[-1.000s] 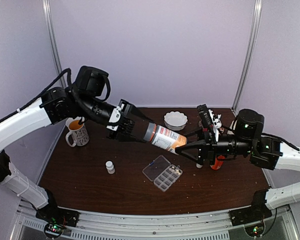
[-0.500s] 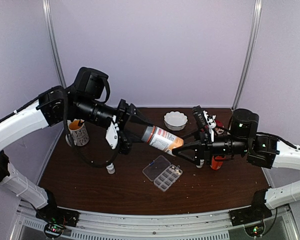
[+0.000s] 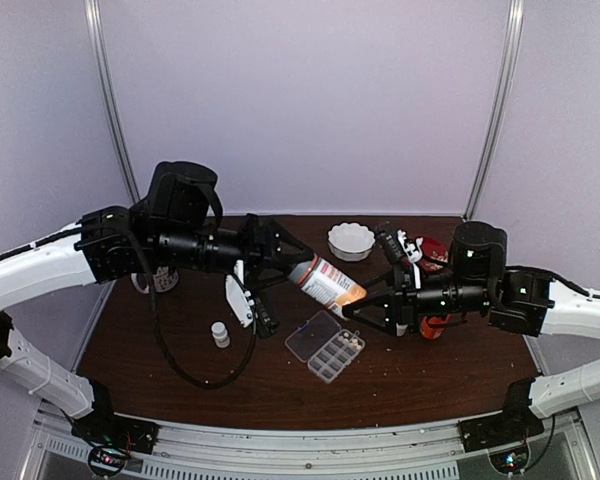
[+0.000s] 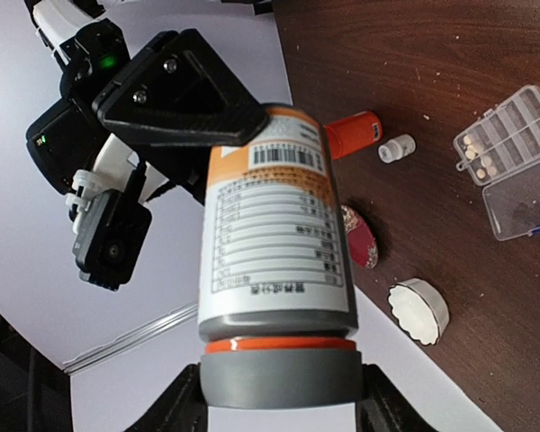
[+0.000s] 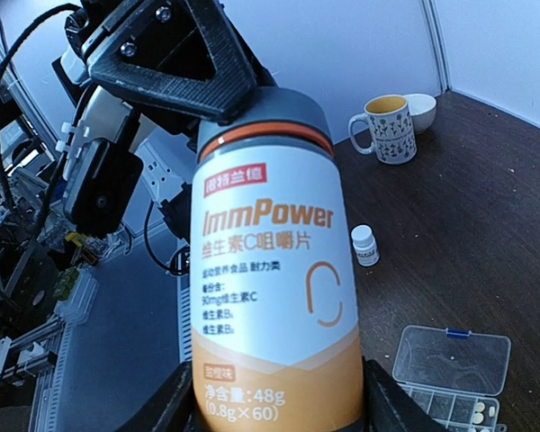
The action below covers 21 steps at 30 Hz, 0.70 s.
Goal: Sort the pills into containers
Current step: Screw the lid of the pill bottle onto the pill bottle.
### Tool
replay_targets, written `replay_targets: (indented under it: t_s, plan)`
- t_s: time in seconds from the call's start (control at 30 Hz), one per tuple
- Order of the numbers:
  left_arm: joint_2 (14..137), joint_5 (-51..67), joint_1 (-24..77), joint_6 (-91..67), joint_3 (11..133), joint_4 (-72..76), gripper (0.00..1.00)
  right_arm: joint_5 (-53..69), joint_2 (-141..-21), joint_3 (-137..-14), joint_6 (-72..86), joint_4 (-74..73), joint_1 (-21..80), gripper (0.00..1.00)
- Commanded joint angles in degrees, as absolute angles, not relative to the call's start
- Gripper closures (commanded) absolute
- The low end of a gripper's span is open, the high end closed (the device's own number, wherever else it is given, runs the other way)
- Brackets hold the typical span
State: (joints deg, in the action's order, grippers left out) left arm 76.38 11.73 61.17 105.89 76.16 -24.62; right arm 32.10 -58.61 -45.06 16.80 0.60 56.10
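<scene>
An orange and white bottle (image 3: 326, 283) with a grey cap hangs tilted above the table, held from both ends. My left gripper (image 3: 292, 268) is shut on its cap (image 4: 279, 376). My right gripper (image 3: 357, 305) is shut on its orange base (image 5: 274, 405). Below it lies the clear organizer box (image 3: 325, 347) with its lid open, also in the left wrist view (image 4: 513, 153) and the right wrist view (image 5: 450, 364). A few pale pills (image 3: 352, 341) sit in its end compartments (image 4: 481, 155) (image 5: 480, 412).
A small white bottle (image 3: 220, 334) stands left of the box. A patterned mug (image 5: 389, 128) sits at the far left, a white scalloped bowl (image 3: 351, 240) at the back. A red-orange bottle (image 3: 435, 325) and a red round thing (image 3: 432, 250) lie under my right arm.
My left wrist has rolled and the arm has dropped lower, still on the cap. The bottle and my right gripper have shifted slightly left. Both grips hold.
</scene>
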Motion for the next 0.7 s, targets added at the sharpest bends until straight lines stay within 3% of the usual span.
replay_targets:
  t_s: [0.0,0.1,0.17,0.5,0.67]
  plan:
    - [77.9,6.0,61.3,108.6,73.7,-15.2,0.46,37.9,-57.3,-47.4,15.3,8.5,57.6,1.0]
    - [77.5,8.0,61.3,103.2,74.4,-16.8,0.28,36.5,-56.4,-47.2,14.7,7.4,57.5,1.0]
    - [76.9,8.4,61.1,100.0,74.0,-16.1,0.04,35.5,-55.6,-47.2,14.0,5.6,57.5,1.0]
    - [69.8,14.1,59.0,87.6,67.8,-14.5,0.02,28.4,-49.4,-45.5,9.5,-4.1,56.7,1.0]
    - [66.3,18.5,58.9,62.1,65.8,-5.9,0.02,21.5,-45.2,-45.2,3.5,-6.8,56.6,1.0]
